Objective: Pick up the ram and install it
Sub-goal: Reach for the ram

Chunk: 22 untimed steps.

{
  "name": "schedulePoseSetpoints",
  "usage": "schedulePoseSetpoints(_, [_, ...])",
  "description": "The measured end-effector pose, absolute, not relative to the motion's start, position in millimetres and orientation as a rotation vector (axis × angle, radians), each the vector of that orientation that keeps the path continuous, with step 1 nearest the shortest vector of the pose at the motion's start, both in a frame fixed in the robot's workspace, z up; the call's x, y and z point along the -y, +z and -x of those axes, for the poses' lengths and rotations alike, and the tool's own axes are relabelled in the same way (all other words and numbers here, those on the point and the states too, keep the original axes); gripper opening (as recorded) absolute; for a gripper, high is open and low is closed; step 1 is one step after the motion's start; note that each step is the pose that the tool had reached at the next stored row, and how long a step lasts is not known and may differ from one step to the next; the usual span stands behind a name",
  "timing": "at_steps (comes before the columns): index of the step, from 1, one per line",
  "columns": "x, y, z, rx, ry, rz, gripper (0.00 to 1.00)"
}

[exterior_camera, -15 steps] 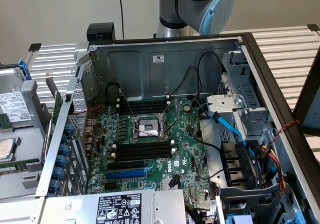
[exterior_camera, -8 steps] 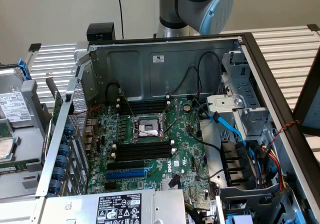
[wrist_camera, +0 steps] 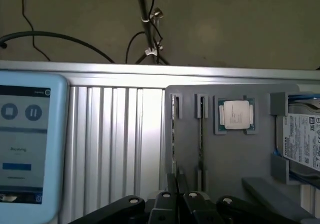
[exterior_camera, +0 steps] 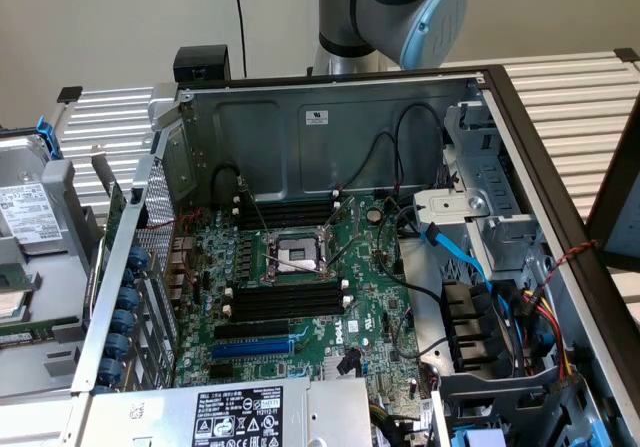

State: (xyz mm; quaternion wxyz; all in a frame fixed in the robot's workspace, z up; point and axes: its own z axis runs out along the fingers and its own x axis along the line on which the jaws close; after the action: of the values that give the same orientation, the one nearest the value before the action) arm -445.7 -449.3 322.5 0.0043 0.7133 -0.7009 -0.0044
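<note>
In the exterior view the arm (exterior_camera: 400,7) rises behind an open case (exterior_camera: 330,117) that lies on its side. Inside it the motherboard (exterior_camera: 372,302) faces up. The socket (exterior_camera: 295,252) sits in the middle, with black memory slots (exterior_camera: 285,300) in banks on either side of it. A blue slot (exterior_camera: 252,347) lies nearer the power supply (exterior_camera: 235,415), which has a mostly black label. A blue cable (exterior_camera: 462,259) and a bundle of coloured wires run through the drive bay on the exterior view's right.

In the wrist view the gripper (wrist_camera: 178,184) hangs over a grey tray (wrist_camera: 235,169) that rests on a ribbed metal table (wrist_camera: 115,134). The ram (wrist_camera: 173,134) stands on edge in one of the tray's two narrow holders. It is seen edge-on as a thin strip, so it is in the tray and not in the case. The second holder is just beside it (I cannot tell whether that one holds a stick). Next along the tray come a CPU (wrist_camera: 236,115) in its green-edged frame and then a labelled drive (wrist_camera: 302,139) at the tray's far side.

The fingers are drawn close together with barely a gap, and their tips are at the near end of the ram. Whether they pinch it or only hover at it I cannot tell. A blue-rimmed tablet (wrist_camera: 25,144) lies on the table on the other side of the gripper from the tray — its screen is lit. Dark cables trail across the floor beyond the table.
</note>
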Motion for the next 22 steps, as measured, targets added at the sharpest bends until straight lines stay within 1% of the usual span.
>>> schedulePoseSetpoints(22, [446.0, 282.5, 439.0, 2.2, -0.014, -2.23, 0.12])
